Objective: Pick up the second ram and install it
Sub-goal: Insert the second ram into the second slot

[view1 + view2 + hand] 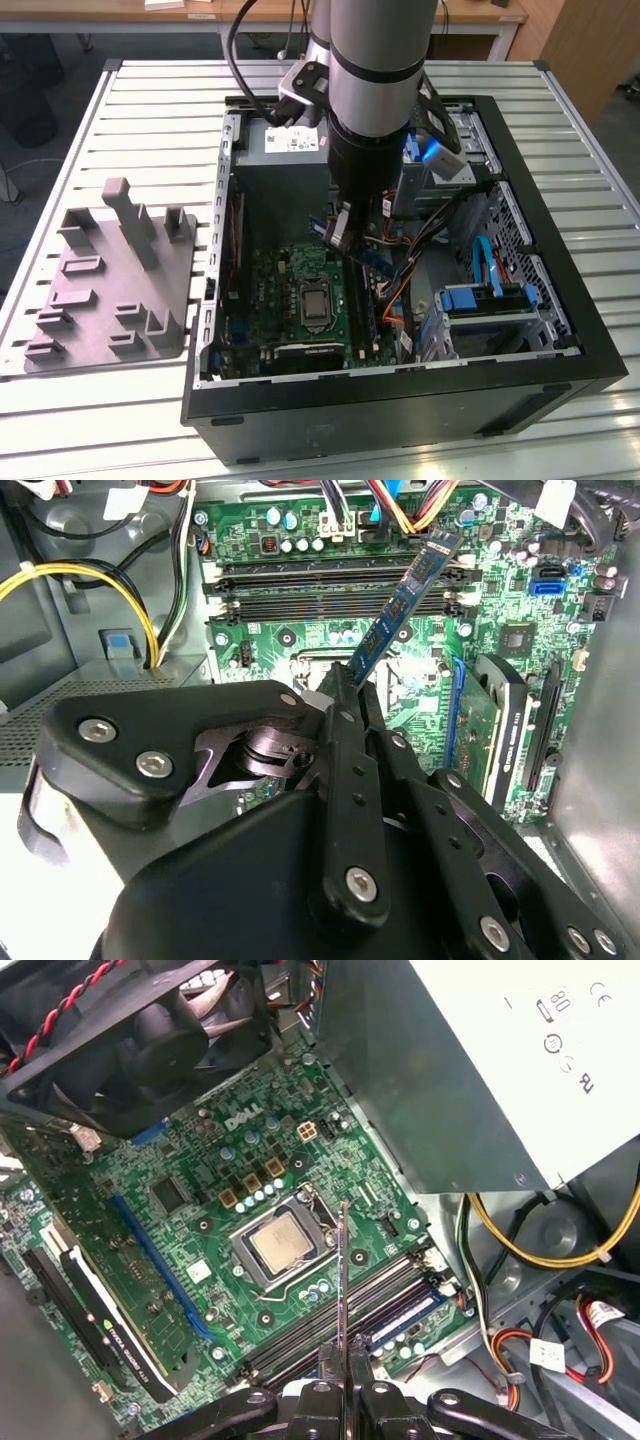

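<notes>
One thin blue memory stick clamped by one end between closed fingers of black gripper, tilted, hanging over green motherboard near long black memory slots, not seated. All inside open black computer case.

The motherboard is green, speckled with silver solder points and crossed by a long blue slot and black memory slots. The memory stick has a bluish board with a row of black chips. The gripper is matt black with silver screws. Yellow cables loop nearby. In the exterior view the computer case is black, the fixture block plain grey and the slatted table white.
</notes>
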{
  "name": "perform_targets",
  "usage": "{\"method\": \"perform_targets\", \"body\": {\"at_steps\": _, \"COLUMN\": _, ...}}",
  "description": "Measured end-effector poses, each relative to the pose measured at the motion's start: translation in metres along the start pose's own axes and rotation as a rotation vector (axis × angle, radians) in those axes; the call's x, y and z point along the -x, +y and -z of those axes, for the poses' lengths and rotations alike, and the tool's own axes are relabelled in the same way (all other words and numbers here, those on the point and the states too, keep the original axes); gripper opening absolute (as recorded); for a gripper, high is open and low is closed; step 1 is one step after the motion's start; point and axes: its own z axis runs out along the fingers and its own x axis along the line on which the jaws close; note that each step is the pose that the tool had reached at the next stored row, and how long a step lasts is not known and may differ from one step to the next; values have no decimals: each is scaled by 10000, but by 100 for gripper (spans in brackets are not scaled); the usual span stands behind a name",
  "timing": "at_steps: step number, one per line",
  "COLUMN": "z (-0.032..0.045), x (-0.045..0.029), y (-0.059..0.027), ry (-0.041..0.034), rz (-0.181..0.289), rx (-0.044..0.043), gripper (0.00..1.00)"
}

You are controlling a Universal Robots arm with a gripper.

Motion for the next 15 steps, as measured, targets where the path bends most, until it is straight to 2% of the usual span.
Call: {"method": "perform_targets", "body": {"at_steps": 15, "z": 0, "x": 0, "y": 0, "ry": 0, "rz": -516, "rx": -32, "gripper": 14}}
